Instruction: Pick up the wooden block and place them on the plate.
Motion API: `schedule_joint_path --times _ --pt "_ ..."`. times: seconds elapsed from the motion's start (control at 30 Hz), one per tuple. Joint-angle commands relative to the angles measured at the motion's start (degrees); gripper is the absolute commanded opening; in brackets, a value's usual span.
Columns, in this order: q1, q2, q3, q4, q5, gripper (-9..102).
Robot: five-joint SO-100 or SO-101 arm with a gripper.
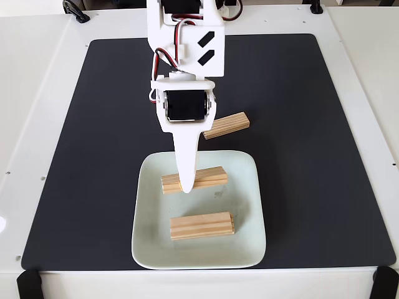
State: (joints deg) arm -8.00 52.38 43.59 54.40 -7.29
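Fixed view, so: big black mat covers most of the white table. The plate sits at 6 o'clock on the mat. One wooden block lies on it, toward the plate's 6 o'clock; another shows toward its 12. A third block lies on the mat just off the plate's 12 o'clock edge. The white gripper points down over the upper block; can't tell whether it's apart or clamped.
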Motion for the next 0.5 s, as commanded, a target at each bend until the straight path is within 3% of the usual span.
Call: schedule_joint_path --times 0.0,0.47 --pt "0.53 -0.26 -5.1 -0.26 0.7 -1" --pt "0.7 -2.99 -6.68 2.81 0.7 -1"
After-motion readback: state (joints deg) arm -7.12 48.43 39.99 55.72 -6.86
